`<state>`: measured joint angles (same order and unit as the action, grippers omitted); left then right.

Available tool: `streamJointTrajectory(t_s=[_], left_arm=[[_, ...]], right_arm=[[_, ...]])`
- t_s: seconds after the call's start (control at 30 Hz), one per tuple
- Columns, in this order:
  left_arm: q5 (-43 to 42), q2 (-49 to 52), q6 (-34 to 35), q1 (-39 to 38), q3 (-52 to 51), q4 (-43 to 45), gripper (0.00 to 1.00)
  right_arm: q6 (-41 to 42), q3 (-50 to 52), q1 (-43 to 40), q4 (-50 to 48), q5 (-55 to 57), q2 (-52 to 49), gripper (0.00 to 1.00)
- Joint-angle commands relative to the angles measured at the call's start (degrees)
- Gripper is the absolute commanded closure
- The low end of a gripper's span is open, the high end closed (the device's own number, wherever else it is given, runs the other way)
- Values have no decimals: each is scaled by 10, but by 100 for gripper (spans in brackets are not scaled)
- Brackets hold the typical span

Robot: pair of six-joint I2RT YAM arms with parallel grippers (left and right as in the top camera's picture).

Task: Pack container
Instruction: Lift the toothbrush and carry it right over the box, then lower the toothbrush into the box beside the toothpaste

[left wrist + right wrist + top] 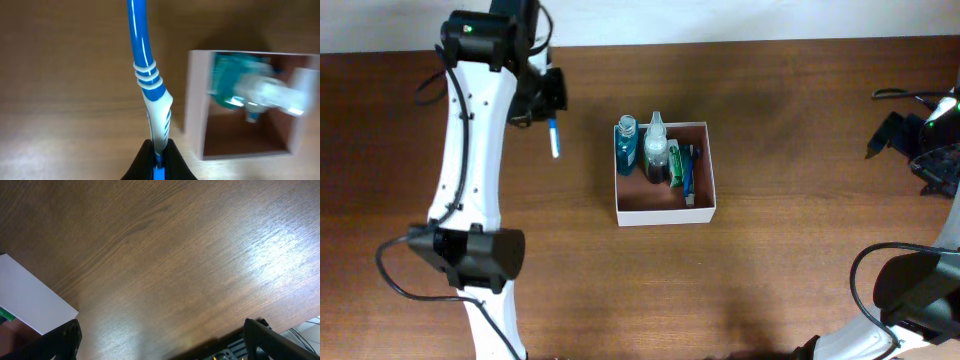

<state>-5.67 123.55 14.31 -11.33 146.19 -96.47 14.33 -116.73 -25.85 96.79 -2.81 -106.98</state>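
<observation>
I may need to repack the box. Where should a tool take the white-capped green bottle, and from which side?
Probably by its white cap, from straight above. The green bottle seems to stand upright, close beside the blue bottle and near the far wall of the container, so its body leaves little room for a grip. The narrow top sticks up free.

Soft, even room light, with one patch of glare.
The overhead view is sharp and its shadows are faint. In the left wrist view the toothbrush (pixel 150 85) is clear, but the bottles (pixel 250 92) in the container (pixel 195 100) are blurred. In the right wrist view a white sheen washes out the right side of the counter (pixel 150 255).
</observation>
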Motion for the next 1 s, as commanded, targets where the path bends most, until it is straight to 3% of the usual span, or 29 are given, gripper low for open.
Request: streamJointTrajectory(t_s=[0.0,0.2,0.43,0.57,0.97], left_arm=[[-25,-46,-12,-42,26,-2,99],[-19,-60,-42,-165,27,17,99],[82,-56,-61,-282,25,60,98],[87,-48,-87,-306,18,77,92],[80,45,-114,-309,16,76,92]], right_arm=[[-4,2,0,-1,3,8,1],[-4,2,0,-1,3,8,1],[-4,2,0,-1,3,8,1],[-4,2,0,-1,3,8,1],[-4,2,0,-1,3,8,1]])
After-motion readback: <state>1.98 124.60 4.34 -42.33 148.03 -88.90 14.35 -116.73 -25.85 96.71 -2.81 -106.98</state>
